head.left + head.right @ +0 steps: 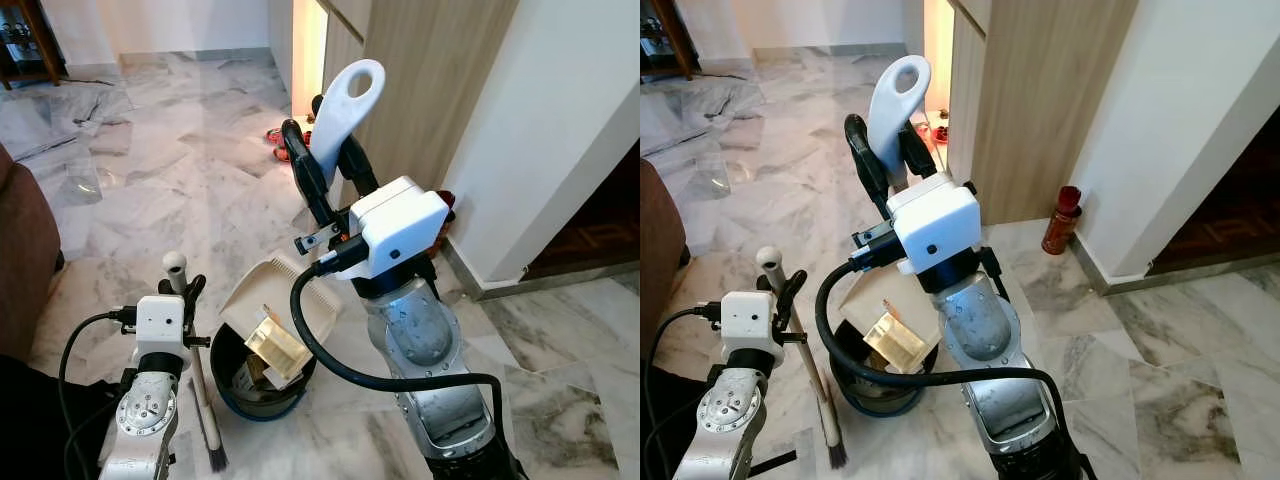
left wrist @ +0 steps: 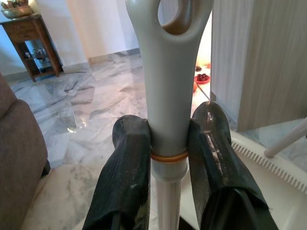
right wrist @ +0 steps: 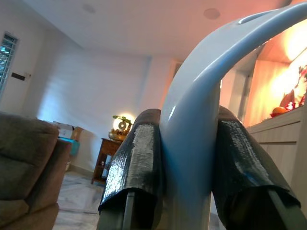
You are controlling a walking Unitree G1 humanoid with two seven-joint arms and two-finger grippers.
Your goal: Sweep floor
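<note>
Left eye view: 2 pincers, left pincer (image 1: 184, 287) gripping 1 brush (image 1: 208, 425), right pincer (image 1: 325, 165) 1 dustpan (image 1: 280, 298).

A grey-veined marble floor (image 1: 180, 150) carries a dark round bin (image 1: 262, 392), with a brown sofa (image 1: 22, 250) to the bin's left and a red bottle (image 1: 1061, 220) against the wall beyond it.

The left gripper (image 2: 168, 143) has its two black fingers (image 2: 125, 177) squeezed on a grey handle (image 2: 168, 72) with a hole at its top. An orange ring (image 2: 168, 156) goes around it. Beyond lie a marble floor (image 2: 91, 105), a brown sofa (image 2: 17, 158) and a wooden table (image 2: 29, 38).
</note>
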